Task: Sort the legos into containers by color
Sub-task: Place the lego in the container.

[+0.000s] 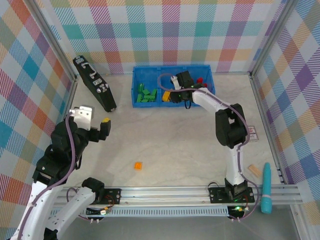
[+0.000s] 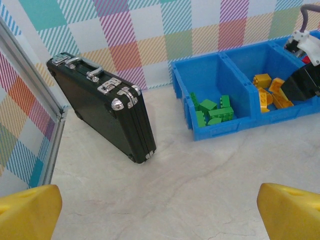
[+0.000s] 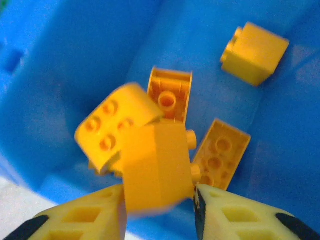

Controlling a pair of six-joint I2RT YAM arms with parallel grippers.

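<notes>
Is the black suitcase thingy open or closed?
Closed. The black case stands on its edge with both halves pressed together, and no gap shows along the side with the silver latches.

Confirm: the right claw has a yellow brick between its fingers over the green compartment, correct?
No. The right claw has the yellow brick between its fingers over the yellow compartment, not the green one; the right wrist view shows loose yellow bricks beneath it.
</notes>
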